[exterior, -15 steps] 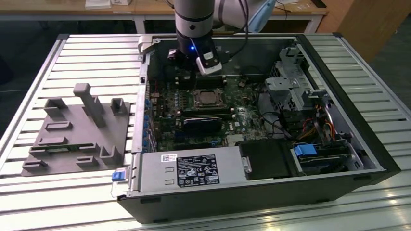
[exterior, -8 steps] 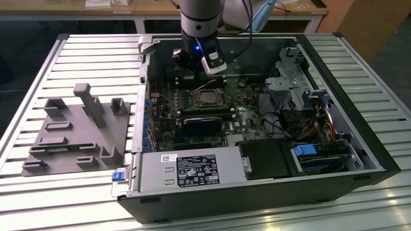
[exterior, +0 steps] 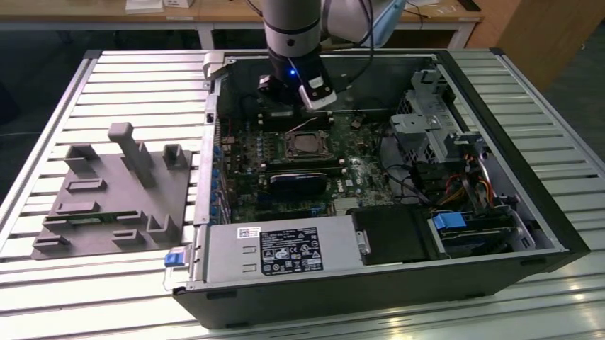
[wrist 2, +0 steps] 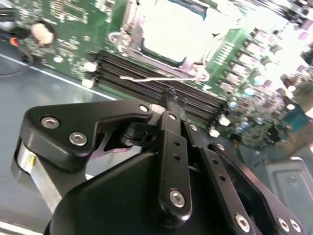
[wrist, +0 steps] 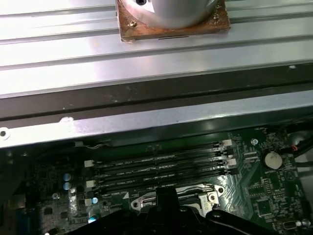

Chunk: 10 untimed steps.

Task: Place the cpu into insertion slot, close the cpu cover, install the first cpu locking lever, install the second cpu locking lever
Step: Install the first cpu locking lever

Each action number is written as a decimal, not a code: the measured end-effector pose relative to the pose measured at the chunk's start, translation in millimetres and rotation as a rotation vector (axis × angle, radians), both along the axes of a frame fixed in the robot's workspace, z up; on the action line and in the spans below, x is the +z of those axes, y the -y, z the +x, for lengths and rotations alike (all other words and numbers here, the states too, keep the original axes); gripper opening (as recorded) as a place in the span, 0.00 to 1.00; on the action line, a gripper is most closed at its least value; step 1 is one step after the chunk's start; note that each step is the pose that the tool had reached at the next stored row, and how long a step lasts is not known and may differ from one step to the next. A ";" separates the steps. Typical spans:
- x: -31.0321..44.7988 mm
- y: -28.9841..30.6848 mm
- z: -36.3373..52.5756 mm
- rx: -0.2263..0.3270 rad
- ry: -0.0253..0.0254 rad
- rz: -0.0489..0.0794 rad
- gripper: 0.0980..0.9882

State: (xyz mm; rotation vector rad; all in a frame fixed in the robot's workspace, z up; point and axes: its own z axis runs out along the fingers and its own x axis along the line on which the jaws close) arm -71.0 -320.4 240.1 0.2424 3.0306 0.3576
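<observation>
The cpu (exterior: 305, 146) lies flat in the insertion slot (exterior: 322, 155) on the motherboard inside the open computer case. In the second wrist view the cpu (wrist 2: 168, 29) glares bright, and the silvery cpu cover (wrist 2: 133, 22) lies down around it. A thin wire locking lever (wrist 2: 156, 77) stands free along the socket's side, over the memory slots. My gripper (wrist 2: 174, 99) is shut with nothing between its fingers, its tip just short of that lever. The exterior view puts the gripper (exterior: 288, 119) low over the board, just behind the socket. The gripper tip (wrist: 166, 195) also shows by the socket's edge.
A grey fixture block (exterior: 113, 191) sits on the slatted table at the exterior view's left. In the case are the power supply (exterior: 274, 255), a drive cage (exterior: 435, 120) and cables at the right. Memory slots (wrist: 156, 169) and a coin battery (wrist: 272, 159) flank the socket.
</observation>
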 end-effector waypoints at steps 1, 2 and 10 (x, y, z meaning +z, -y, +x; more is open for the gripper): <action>-0.3 0.0 0.0 0.000 0.0121 0.000 0.00; -0.8 -0.1 0.0 0.000 0.0214 0.000 0.00; -5.2 0.0 0.0 0.000 0.0785 0.000 0.00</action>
